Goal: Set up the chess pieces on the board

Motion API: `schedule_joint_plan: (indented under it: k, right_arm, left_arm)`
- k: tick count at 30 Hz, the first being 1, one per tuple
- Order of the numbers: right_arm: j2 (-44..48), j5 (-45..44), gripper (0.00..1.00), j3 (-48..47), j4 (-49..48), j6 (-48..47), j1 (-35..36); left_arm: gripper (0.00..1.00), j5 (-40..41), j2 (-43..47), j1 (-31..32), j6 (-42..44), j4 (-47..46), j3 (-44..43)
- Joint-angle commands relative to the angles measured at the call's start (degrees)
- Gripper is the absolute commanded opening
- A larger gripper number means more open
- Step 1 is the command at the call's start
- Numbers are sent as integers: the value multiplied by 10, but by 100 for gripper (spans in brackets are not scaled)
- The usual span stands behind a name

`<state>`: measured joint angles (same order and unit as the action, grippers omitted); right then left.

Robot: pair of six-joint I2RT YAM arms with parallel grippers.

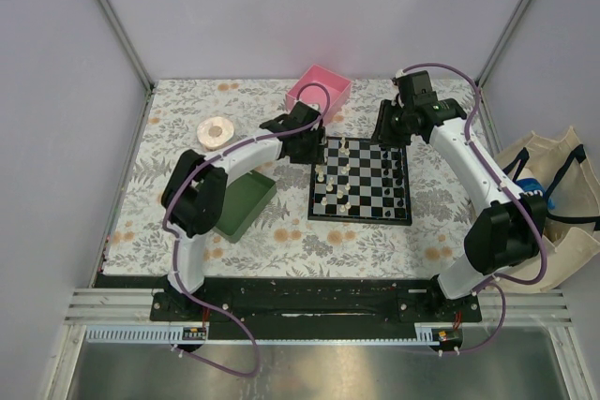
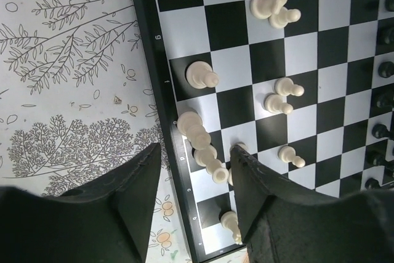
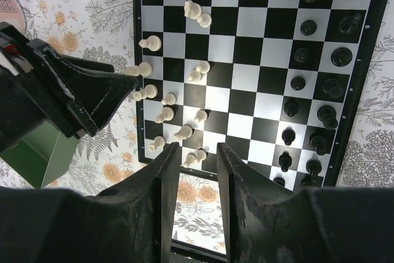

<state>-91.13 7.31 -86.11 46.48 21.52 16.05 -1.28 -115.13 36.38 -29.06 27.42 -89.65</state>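
The board (image 1: 375, 196) lies right of centre on the floral cloth. Cream-white chess pieces (image 1: 334, 181) stand on its left columns and black ones (image 1: 397, 173) along its right side. My left gripper (image 1: 307, 144) hangs over the board's far left corner. In the left wrist view it (image 2: 196, 151) is open and straddles a tall white piece (image 2: 201, 142) on the edge column. The right finger (image 2: 258, 195) is close beside that piece, the left finger (image 2: 132, 195) well off it over the cloth. My right gripper (image 3: 196, 149) is open, high above the board's far edge (image 3: 246, 90), holding nothing.
A pink box (image 1: 320, 89) stands just behind the left gripper. A green tray (image 1: 246, 205) sits left of the board, and a white tape roll (image 1: 216, 130) lies at the far left. A cloth bag (image 1: 553, 185) hangs beyond the table's right edge.
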Motion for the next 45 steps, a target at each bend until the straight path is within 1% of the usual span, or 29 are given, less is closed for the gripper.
schedule_joint_plan:
  k: [1, 8, 9, 11, 15, 28, 30, 38, 45]
  right_arm:
    - [25, 21, 39, 1, -15, 4, -3]
    - [24, 28, 39, 6, -20, 4, -3]
    - [24, 28, 39, 7, -20, 3, -2]
    - [24, 30, 39, 9, -20, 4, -3]
    - [22, 31, 39, 9, -21, 3, -2]
    - [17, 38, 39, 9, -22, 2, -4]
    - [17, 38, 39, 10, -22, 3, -4]
    - [13, 40, 39, 9, -23, 3, -4]
    - [10, 43, 39, 9, -23, 3, -4]
  left_arm:
    - [50, 10, -11, 2, -8, -6, -33]
    - [46, 10, -24, 3, -10, -1, -47]
    - [45, 8, -26, 2, -11, -1, -49]
    - [40, 8, -26, 3, -12, 0, -48]
    - [36, 8, -30, 4, -11, 4, -50]
    - [33, 0, -40, 5, -14, 12, -55]
    - [28, -1, -41, 6, -13, 11, -55]
    - [26, -18, -47, 10, -9, 11, -69]
    - [25, -16, -49, 12, -9, 11, -71]
